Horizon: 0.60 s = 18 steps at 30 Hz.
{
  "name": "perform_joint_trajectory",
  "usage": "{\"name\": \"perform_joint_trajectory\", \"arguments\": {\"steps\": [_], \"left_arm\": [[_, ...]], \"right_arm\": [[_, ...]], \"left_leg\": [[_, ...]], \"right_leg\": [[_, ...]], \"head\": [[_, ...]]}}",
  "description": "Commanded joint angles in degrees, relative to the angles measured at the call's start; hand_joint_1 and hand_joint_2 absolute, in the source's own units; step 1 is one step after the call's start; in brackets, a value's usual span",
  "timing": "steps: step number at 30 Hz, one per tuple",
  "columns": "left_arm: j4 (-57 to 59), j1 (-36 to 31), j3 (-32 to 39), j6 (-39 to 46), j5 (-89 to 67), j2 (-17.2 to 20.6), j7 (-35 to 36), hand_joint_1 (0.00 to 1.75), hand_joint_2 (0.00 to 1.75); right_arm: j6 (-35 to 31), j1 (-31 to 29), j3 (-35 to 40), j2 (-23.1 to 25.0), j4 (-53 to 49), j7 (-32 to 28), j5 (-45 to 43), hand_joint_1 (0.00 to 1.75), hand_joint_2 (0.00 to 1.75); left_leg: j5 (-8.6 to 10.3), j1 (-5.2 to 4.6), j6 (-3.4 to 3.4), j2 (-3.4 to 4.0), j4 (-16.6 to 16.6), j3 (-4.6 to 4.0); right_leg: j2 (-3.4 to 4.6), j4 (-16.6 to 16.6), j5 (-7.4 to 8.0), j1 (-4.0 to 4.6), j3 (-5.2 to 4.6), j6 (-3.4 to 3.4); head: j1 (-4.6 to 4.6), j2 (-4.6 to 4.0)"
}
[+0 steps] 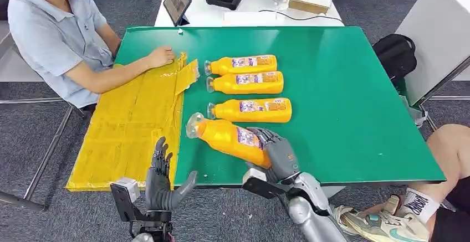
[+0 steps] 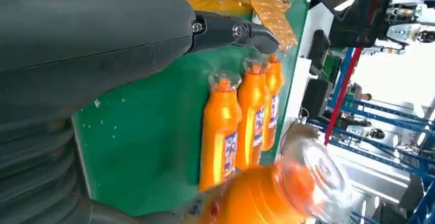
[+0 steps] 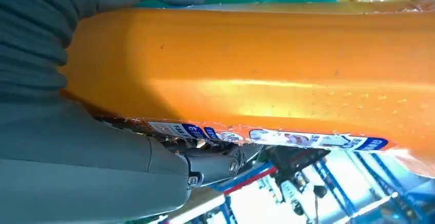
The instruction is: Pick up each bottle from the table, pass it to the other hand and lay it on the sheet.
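Note:
My right hand [image 1: 277, 152] grips an orange bottle [image 1: 227, 138] by its base end, lifted at the table's near edge with its clear cap pointing left; its orange side [image 3: 267, 75] sits close against my right wrist camera. The same bottle [image 2: 272, 193] looms near my left wrist camera. My left hand [image 1: 162, 178] is open, fingers up, just below the near edge by the yellow sheet [image 1: 133, 125]. Three more orange bottles [image 1: 249, 81] lie side by side on the green table [image 1: 343, 87], and they appear again as a row of bottles [image 2: 241, 126] in the left wrist view.
A person sits at the left with a hand [image 1: 161, 56] on the sheet's far end. Another person's leg and shoe [image 1: 388, 220] are at the lower right. A black bag [image 1: 394, 53] lies right of the table. A white table [image 1: 210, 12] behind holds a tablet and controller.

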Motion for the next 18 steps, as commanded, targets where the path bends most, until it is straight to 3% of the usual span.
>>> {"name": "perform_joint_trajectory", "arguments": {"steps": [1, 6, 12, 14, 15, 18], "left_arm": [[3.4, -2.4, -0.4, -1.0, 7.9, 0.8, 4.0, 0.00, 1.75], [0.4, -1.6, -4.6, -7.6, 9.4, 3.3, 2.1, 0.00, 1.75], [-1.3, -1.8, -6.9, -12.4, 4.5, 4.1, -1.1, 0.00, 1.75], [-0.8, -2.4, -7.2, -15.7, 6.2, 3.8, 0.7, 0.00, 1.75], [0.6, -2.8, -6.7, -20.2, 12.1, 3.6, 4.9, 0.00, 1.75], [2.2, -3.7, -5.8, -18.8, 11.5, 2.7, 3.9, 0.00, 1.75]], "right_arm": [[-8.6, 0.7, -5.5, 4.8, -7.5, -5.6, -6.2, 1.75, 1.75], [-10.2, -1.6, -3.4, 5.0, -2.6, -7.2, -5.6, 1.75, 1.75], [-7.0, -4.9, 0.5, 5.7, 4.7, -7.7, -3.9, 1.75, 1.75], [-7.5, -6.2, 2.1, 6.7, 8.4, -9.0, -2.9, 1.75, 1.75], [-8.3, -7.0, 3.2, 7.6, 10.1, -10.1, -2.8, 1.75, 1.75], [-9.9, -8.1, 6.5, 10.1, 12.5, -10.9, -1.3, 1.75, 1.75]], "left_leg": [[-0.09, 0.01, 0.02, 0.04, 0.0, 0.11], [-0.12, 0.01, 0.01, 0.17, 0.0, 0.19], [-0.08, 0.00, 0.03, 0.23, 0.0, 0.12], [-0.04, -0.02, 0.02, 0.15, 0.0, 0.05], [-0.02, -0.02, 0.02, 0.15, -0.1, 0.01], [-0.03, -0.01, 0.00, 0.22, -0.1, 0.01]], "right_leg": [[-0.05, 0.0, -0.08, 0.05, 0.09, -0.23], [0.06, 0.0, -0.06, 0.11, 0.12, -0.27], [0.15, -0.1, 0.00, 0.09, 0.06, -0.19], [0.08, 0.0, 0.00, 0.05, 0.01, -0.15], [0.08, -0.1, 0.02, 0.05, -0.03, -0.13], [0.17, 0.0, 0.03, 0.06, -0.06, -0.13]], "head": [[-0.02, 0.00], [-0.04, 0.00], [-0.02, 0.00], [-0.02, 0.00], [-0.02, 0.00], [-0.02, 0.00]]}}
